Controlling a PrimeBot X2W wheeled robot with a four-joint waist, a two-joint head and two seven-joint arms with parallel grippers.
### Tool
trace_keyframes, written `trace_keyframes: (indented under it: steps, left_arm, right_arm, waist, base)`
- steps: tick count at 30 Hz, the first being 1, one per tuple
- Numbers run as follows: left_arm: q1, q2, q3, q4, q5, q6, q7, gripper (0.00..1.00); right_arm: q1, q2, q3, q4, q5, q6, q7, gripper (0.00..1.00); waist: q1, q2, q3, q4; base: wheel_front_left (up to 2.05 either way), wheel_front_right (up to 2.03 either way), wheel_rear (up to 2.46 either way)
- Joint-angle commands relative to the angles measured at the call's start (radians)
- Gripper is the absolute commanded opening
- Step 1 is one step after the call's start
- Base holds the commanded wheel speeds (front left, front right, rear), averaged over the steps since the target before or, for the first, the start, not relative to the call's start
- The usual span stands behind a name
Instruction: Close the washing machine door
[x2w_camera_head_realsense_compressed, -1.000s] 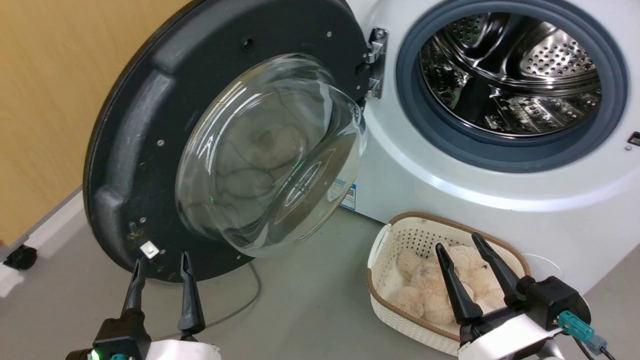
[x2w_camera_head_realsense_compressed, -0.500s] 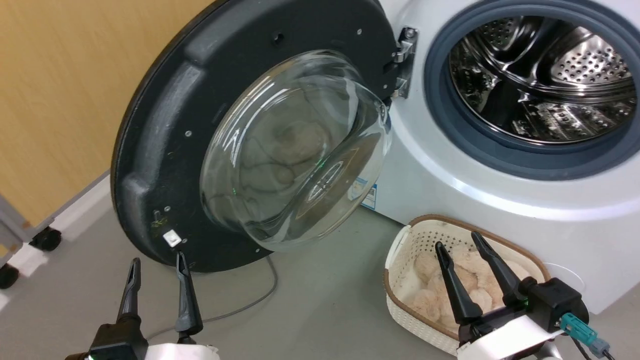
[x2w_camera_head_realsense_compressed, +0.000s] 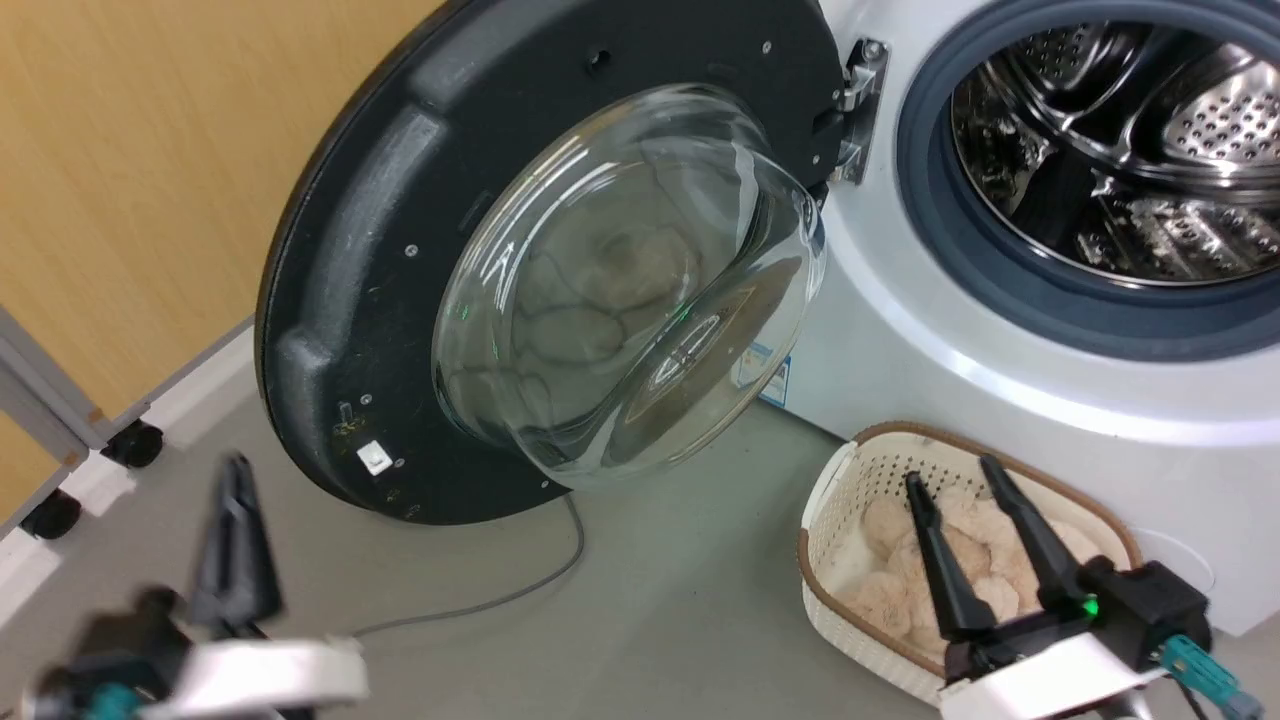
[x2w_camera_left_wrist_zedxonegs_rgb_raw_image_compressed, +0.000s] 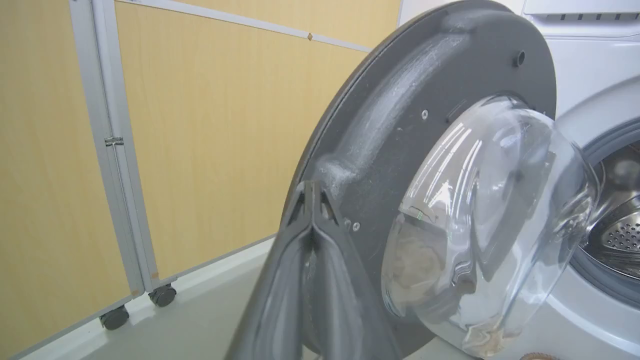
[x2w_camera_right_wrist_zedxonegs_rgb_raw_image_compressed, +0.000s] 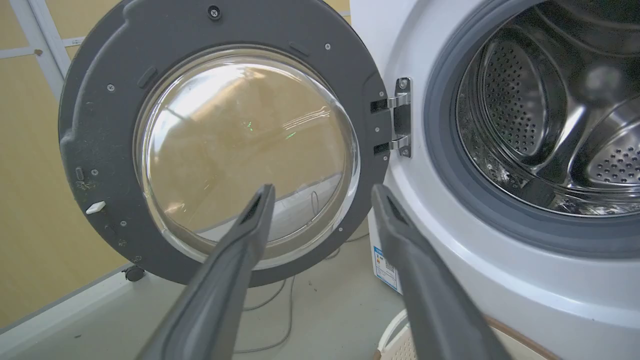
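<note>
The washing machine door (x2w_camera_head_realsense_compressed: 360, 270) stands wide open, swung left on its metal hinge (x2w_camera_head_realsense_compressed: 858, 110), its black inner side and bulging glass bowl (x2w_camera_head_realsense_compressed: 625, 290) facing me. It also appears as the door (x2w_camera_left_wrist_zedxonegs_rgb_raw_image_compressed: 400, 150) and the door (x2w_camera_right_wrist_zedxonegs_rgb_raw_image_compressed: 100, 125) in the wrist views. My left gripper (x2w_camera_head_realsense_compressed: 235, 470) is blurred at the lower left, below the door's rim and apart from it; in the left wrist view its fingers (x2w_camera_left_wrist_zedxonegs_rgb_raw_image_compressed: 311, 192) meet at the tips, shut on nothing. My right gripper (x2w_camera_head_realsense_compressed: 950, 475) is open over the basket, seen again as the right gripper (x2w_camera_right_wrist_zedxonegs_rgb_raw_image_compressed: 322, 192).
The steel drum opening (x2w_camera_head_realsense_compressed: 1130, 170) with its grey rubber ring gapes at upper right. A white basket (x2w_camera_head_realsense_compressed: 830, 500) of plush items sits on the floor before the machine. A grey cable (x2w_camera_head_realsense_compressed: 500, 600) trails under the door. A wheeled yellow panel (x2w_camera_head_realsense_compressed: 130, 200) stands left.
The left gripper's fingers have come together and the arm has swung left, blurring. The head camera has turned, shifting the whole scene rightward. The door has not swung.
</note>
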Motion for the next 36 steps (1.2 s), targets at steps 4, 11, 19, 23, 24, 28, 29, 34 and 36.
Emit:
trace_keyframes:
  steps: [4,11,19,23,24,28,29,34,36]
  left_arm:
    - [-0.140,0.050,0.082,0.061,-0.128,-0.060,0.026,0.00]
    - [-0.364,0.185,0.227,0.215,-0.329,-0.114,0.175,0.00]
    - [-0.607,0.238,0.412,0.534,-0.801,-0.077,0.672,0.00]
    - [-0.597,0.232,0.430,0.538,-0.917,-0.078,0.837,0.00]
    - [-0.591,0.230,0.435,0.533,-0.937,-0.081,0.862,0.00]
    - [-0.557,0.217,0.440,0.506,-1.006,-0.103,0.959,0.00]
    - [-0.547,0.212,0.438,0.494,-1.022,-0.110,0.983,0.00]
    - [-0.477,0.182,0.408,0.420,-1.065,-0.118,1.090,0.00]
    - [-0.441,0.171,0.392,0.388,-1.063,-0.109,1.117,0.00]
  right_arm:
    - [0.031,-0.011,-0.037,-0.036,-0.021,0.001,-0.005,1.00]
    - [0.042,-0.020,-0.047,-0.066,-0.032,0.001,-0.004,1.00]
    - [0.015,-0.037,-0.042,-0.067,-0.029,0.001,-0.004,1.00]
    - [0.014,-0.037,-0.045,-0.063,-0.028,0.001,-0.004,1.00]
    - [0.014,-0.037,-0.045,-0.060,-0.029,0.001,-0.004,1.00]
    - [0.017,-0.034,-0.048,-0.042,-0.033,0.001,-0.004,1.00]
    - [0.019,-0.030,-0.051,-0.040,-0.033,0.001,-0.004,1.00]
    - [0.031,-0.012,-0.069,-0.033,-0.036,0.001,-0.004,1.00]
    - [0.037,-0.003,-0.074,-0.030,-0.037,0.001,-0.004,1.00]
  waist:
    - [-0.0001,0.0000,0.034,-0.001]
    - [-0.0001,0.0000,0.081,-0.045]
    - [-0.0001,0.0000,0.117,-0.116]
    - [-0.0001,0.0000,0.114,-0.124]
    - [-0.0001,0.0000,0.112,-0.126]
    - [-0.0001,0.0000,0.097,-0.133]
    - [-0.0001,0.0000,0.091,-0.136]
    - [-0.0001,0.0000,0.054,-0.151]
    - [-0.0001,0.0000,0.033,-0.163]
  base:
    - [0.00,0.00,0.00]
    - [0.00,0.00,0.00]
    - [0.00,0.00,0.00]
    - [0.00,0.00,0.00]
    - [0.00,0.00,0.00]
    - [0.00,0.00,0.00]
    - [0.00,0.00,0.00]
    - [0.00,0.00,0.00]
    - [0.00,0.00,0.00]
